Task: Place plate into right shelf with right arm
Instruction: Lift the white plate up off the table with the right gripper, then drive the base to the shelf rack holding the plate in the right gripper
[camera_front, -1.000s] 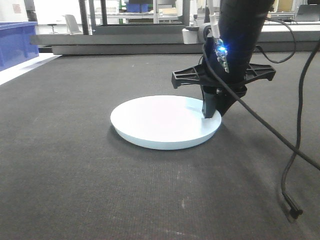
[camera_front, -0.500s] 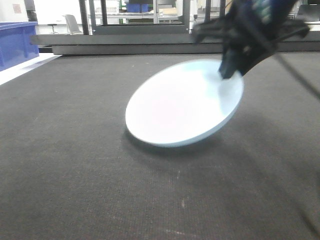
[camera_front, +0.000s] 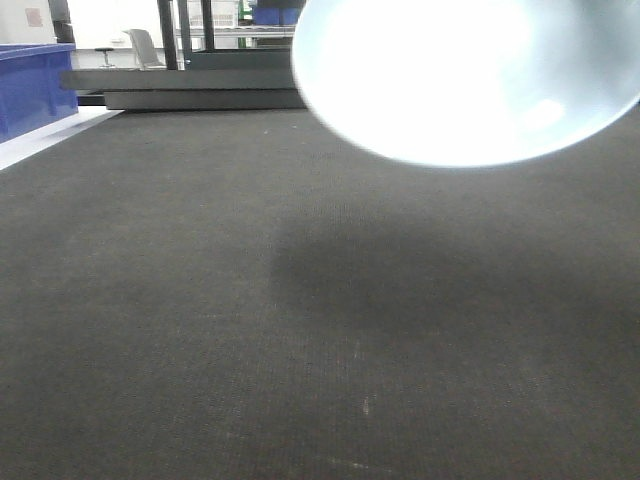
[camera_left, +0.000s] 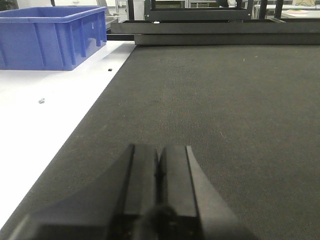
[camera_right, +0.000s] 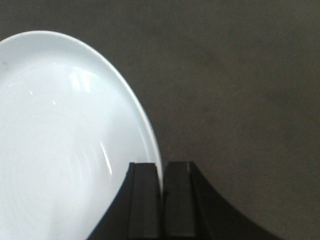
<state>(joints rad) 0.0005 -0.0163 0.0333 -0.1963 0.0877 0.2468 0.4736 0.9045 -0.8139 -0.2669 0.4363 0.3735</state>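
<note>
Your right hand (camera_right: 161, 197) is clenched on the plate (camera_front: 470, 80), pinching its rim between the two fingers. The plate hangs tilted, well above the counter (camera_front: 150, 330), with its shadow (camera_front: 400, 270) on the counter below. Your left hand (camera_left: 159, 182) is clenched on nothing, low over the counter. A blue bin (camera_left: 50, 37) stands at the counter's far left.

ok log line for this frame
phase: carry | right jaws: shut on plate rim | plate: tilted, off the mat | left jaws: shut, empty | shelf placement: not done
</note>
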